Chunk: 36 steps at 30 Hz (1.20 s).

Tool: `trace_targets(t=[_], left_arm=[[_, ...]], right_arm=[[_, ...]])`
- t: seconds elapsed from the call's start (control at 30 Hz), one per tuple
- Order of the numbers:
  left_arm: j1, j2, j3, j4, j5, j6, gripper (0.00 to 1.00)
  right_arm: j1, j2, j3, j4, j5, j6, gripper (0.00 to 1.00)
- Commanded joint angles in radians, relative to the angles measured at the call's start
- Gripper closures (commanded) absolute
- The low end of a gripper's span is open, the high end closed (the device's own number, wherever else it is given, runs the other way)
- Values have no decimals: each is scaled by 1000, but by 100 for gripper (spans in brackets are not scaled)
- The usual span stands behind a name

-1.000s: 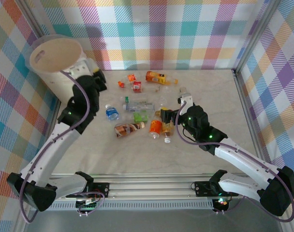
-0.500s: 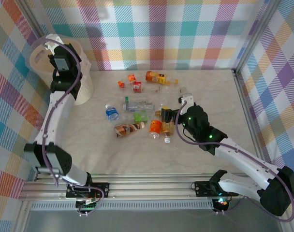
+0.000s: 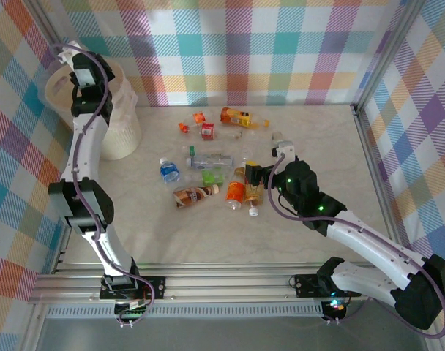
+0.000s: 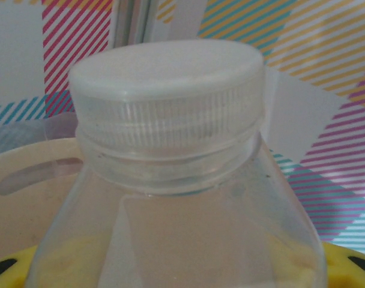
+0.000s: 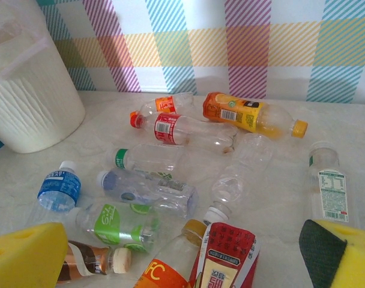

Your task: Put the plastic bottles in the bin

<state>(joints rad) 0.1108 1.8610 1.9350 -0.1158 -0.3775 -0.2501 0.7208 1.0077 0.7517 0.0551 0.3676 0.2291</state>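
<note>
The left tool (image 4: 182, 270) was pinching a clear bottle (image 4: 170, 120) by its body between yellow pads (image 4: 17, 267), held up over the mouth of the bin (image 3: 116, 135). The bin's rim and a slot handle showed just behind the bottle's shoulder. The step in hand looked like the drop. To do it well, the bottle had to be carried fully inside the bin's rim before the pads parted. It was light and smooth, with a tapered shoulder, so a release near the edge could have let it glance off and roll away from the bin. A plain, full spread of the pads would have served better than a slow one that lets it slip askew.

The right tool (image 5: 188, 258) hung spread wide, holding nothing, over the loose bottles (image 3: 208, 175) lying on the bench (image 3: 318, 241) well apart from the bin.

The held bottle was thin transparent plastic with a ribbed, milky-white screw cap (image 4: 167, 66). The bin was cream plastic, round and tapered, with fine vertical ribbing low on its wall. The loose bottles lay on their sides, glossy and see-through, among them an orange-labelled one (image 5: 248, 114), a red-labelled one (image 5: 170, 129) and, nearest the bin, a blue-labelled one (image 5: 56, 189). The bench was pale, with a faint marbled look.
</note>
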Motion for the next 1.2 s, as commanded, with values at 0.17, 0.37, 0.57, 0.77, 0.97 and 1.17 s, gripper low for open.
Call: trace_targets(t=[0.17,0.37,0.57,0.77,0.97,1.17], left_arm=[[92,191,287,-185,226,-114,47],[118,318,462,-343,380,-117,47],[128,338,477,-379,563,-149,49],[127,305,454,-423,622,-189,51],[125,222,312,-359,711,-261,51],[109,218,262,-331,759,-280,47]], right_arm=[[3,-3,2,-27,51,25,0],[3,19,6,-26,58,18,0],[3,57,25,-26,30,16,0],[3,86,40,-27,3,21,0],[3,100,47,-23,-18,23,0],[3,106,49,-22,-32,22,0]])
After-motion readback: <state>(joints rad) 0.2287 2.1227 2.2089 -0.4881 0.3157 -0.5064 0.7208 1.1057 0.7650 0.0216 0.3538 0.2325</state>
